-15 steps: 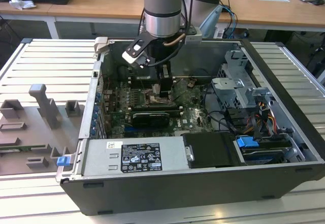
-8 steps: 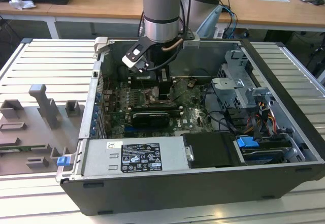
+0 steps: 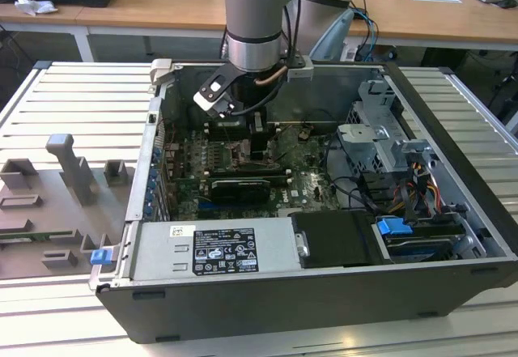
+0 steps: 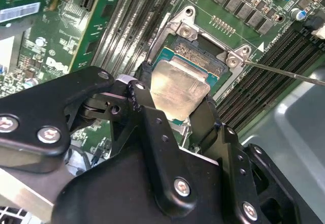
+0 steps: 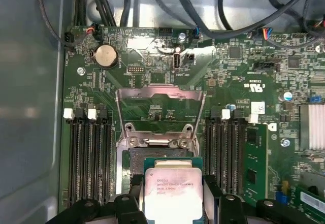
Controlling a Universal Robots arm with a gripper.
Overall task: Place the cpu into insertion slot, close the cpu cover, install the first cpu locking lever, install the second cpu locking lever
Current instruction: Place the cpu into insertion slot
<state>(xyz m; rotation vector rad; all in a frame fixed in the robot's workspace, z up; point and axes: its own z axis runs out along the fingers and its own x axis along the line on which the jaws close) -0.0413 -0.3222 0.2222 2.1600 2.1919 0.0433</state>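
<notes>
- The computer case (image 3: 267,308) lies open on a ribbed metal table (image 3: 73,98) in the exterior view. Grey fixture blocks (image 3: 73,171) stand beside it on the exterior view's left.
- The arm (image 3: 255,17) comes down into the case from above. The exterior view takes in its whole wrist, while both wrist views bring the black gripper links close.
- The green circuit board (image 5: 228,82) lines the case floor. The first wrist view lays out 2 banks of long black memory slots (image 5: 91,153), 1 on each side of the socket.
- The gripper (image 4: 177,99) is clenched on the cpu, its 2 black fingers (image 4: 208,117) parted just the chip's width and pressing on opposite edges.
- The cpu cover (image 5: 160,99) stands swung open at one end of the socket in the first wrist view, with green board showing through its window.
- The insertion slot (image 5: 152,155) shows its dark centre between the cover's hinge and the chip.
- The cpu (image 5: 170,188) is held over the slot, silvery top facing up. Whether it touches the socket I cannot tell.
- A thin silver lever (image 4: 284,72) runs out from a socket corner across the memory slots in the second wrist view.
- A coin battery (image 5: 105,55) sits on the board beyond the cover.
</notes>
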